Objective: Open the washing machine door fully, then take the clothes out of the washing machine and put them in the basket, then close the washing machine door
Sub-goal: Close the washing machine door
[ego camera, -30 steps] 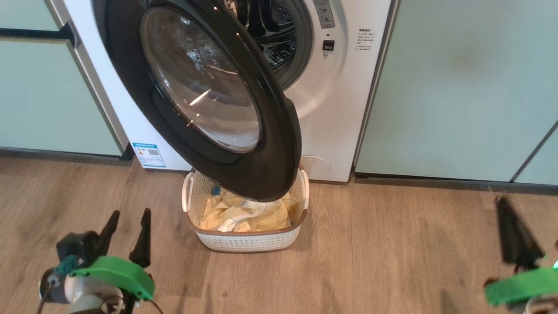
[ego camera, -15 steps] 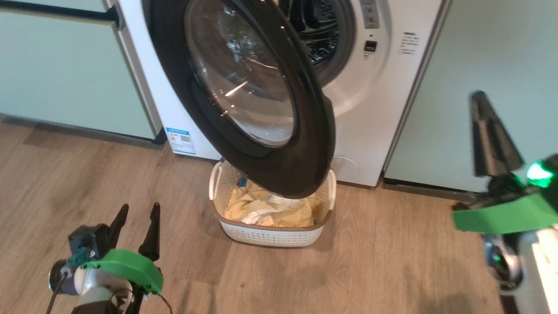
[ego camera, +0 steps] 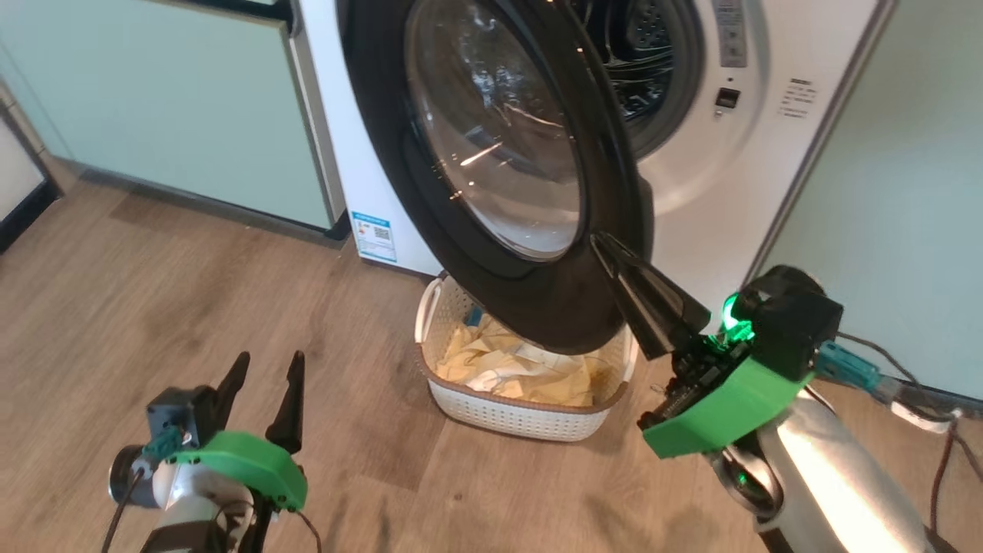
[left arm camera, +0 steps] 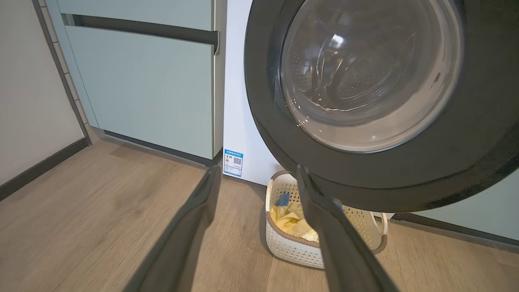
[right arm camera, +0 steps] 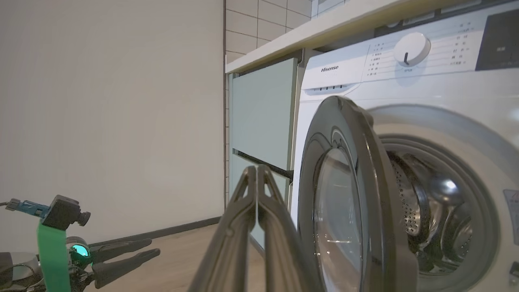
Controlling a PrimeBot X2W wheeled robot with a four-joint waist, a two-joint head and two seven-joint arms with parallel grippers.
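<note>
Since the soft pale yellow clothes (ego camera: pixel 514 367) lie heaped in the small cream-white perforated plastic basket (ego camera: pixel 499 411) and the steel drum (ego camera: pixel 653 61) looks empty from here, I judge the step in hand to be shutting the door.

Obs 1: the large round door with glossy black ring and bulging glass bowl (ego camera: pixel 491 161) hangs open from the left side of the big white front-loading washing machine (ego camera: pixel 691 200). Its free edge swings out to the near right, and its lower rim overhangs the basket on the wooden floor (ego camera: pixel 115 269).

Obs 2: the right gripper (ego camera: pixel 603 242), its 2 fingers pressed together and grasping nothing, has its tips at the door's lower right rim. Whether they touch it, I cannot tell.

Obs 3: the left gripper (ego camera: pixel 269 361), fingers spread and empty, is at the near left, well apart from the door.

Method, my judgement: push on the black ring, not the glass, close to the free edge for leverage. Follow the hinge arc toward the far side until the latch catches.
</note>
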